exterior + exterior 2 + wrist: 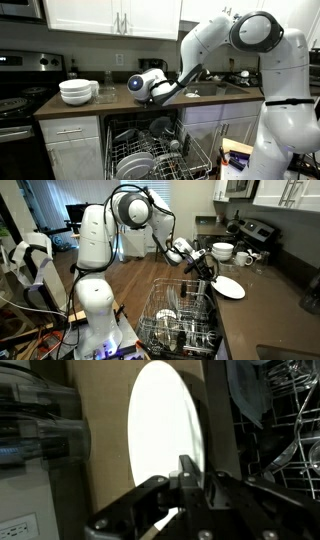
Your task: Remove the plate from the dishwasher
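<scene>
- While the end effector [207, 270] starts to release the rim of the plate [228, 287], the plate rests on the counter [268, 308].
- It is outside the dishwasher [150, 150], just beside the pulled-out rack [176, 308].

Arm [94, 242]: glossy white shells, fat rounded segments, thin dark seams between them. Far up from gripper [204, 266], big joint closed by round white cap [258, 31], smooth and shiny. Thin black cable [166, 224] runs outside white shell toward gripper. Just behind gripper, wrist housing [152, 86] white, bulbous, one dark round disc on its end. Gripper itself matte black, blocky. In wrist view: angular black link bars, faint highlights along edges, jaws narrow and flat-faced. Markings too small to read.
</scene>
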Robot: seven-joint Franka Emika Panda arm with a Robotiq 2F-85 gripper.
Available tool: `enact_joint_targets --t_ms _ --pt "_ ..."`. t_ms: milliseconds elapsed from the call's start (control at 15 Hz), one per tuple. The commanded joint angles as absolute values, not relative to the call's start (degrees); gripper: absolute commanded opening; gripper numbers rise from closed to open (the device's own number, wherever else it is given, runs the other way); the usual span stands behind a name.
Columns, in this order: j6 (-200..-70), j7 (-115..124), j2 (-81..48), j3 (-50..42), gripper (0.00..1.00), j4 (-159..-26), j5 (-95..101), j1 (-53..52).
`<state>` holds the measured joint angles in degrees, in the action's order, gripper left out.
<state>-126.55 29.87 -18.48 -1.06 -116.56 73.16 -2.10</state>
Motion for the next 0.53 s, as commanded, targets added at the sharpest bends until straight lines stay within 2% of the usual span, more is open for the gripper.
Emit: enact_joint_targets --t_ms 0,200,467 --pt "-128.3 28.8 -20.1 -0.8 0.17 -115.1 71.2 -0.9" --pt "-129.5 28.7 -20.8 -1.1 0.24 -115.0 71.0 -0.5" --pt "-130.6 28.2 -21.5 -1.9 0.41 -114.3 71.4 0.4"
